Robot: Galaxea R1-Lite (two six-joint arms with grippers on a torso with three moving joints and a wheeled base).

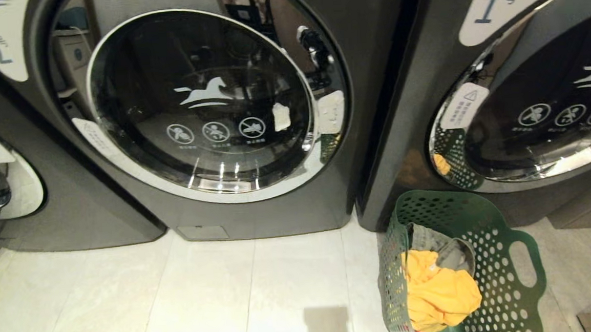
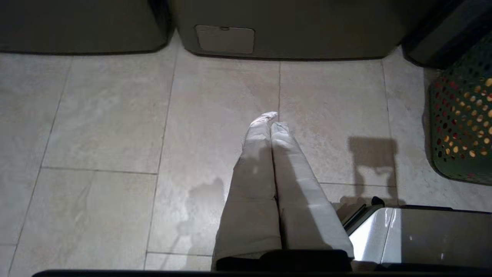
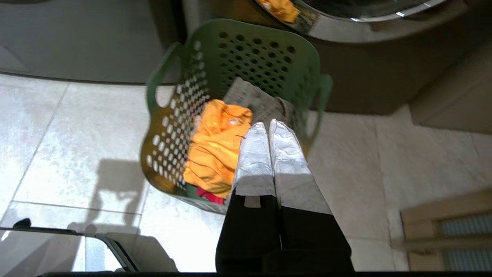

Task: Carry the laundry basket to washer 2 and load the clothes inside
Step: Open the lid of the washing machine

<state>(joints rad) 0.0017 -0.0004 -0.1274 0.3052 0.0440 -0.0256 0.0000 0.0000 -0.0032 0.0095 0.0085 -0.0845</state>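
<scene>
The dark green laundry basket [image 1: 488, 216] stands on the floor in front of washer 1, to the right of washer 2 [image 1: 370, 53], whose round glass door [image 1: 204, 105] is closed. In the basket lie the clothes: a yellow garment [image 1: 436, 293], a grey-green denim piece [image 1: 441, 247] and a bit of pink-red cloth [image 3: 209, 195]. My right gripper [image 3: 268, 127] hangs shut and empty short of the basket [image 3: 265, 57], pointing towards it. My left gripper [image 2: 270, 120] is shut and empty over bare tiles before washer 2's base [image 2: 307, 30]. The basket [image 2: 461, 115] is off to its side. Neither arm shows in the head view.
Washer 1 [image 1: 415, 102] stands at the right and a third washer [image 1: 72, 200] at the left. Pale floor tiles [image 1: 180, 296] stretch in front of washer 2. A wooden crate-like thing [image 3: 446, 227] sits on the floor right of the basket. My own base [image 2: 423, 234] is below the arms.
</scene>
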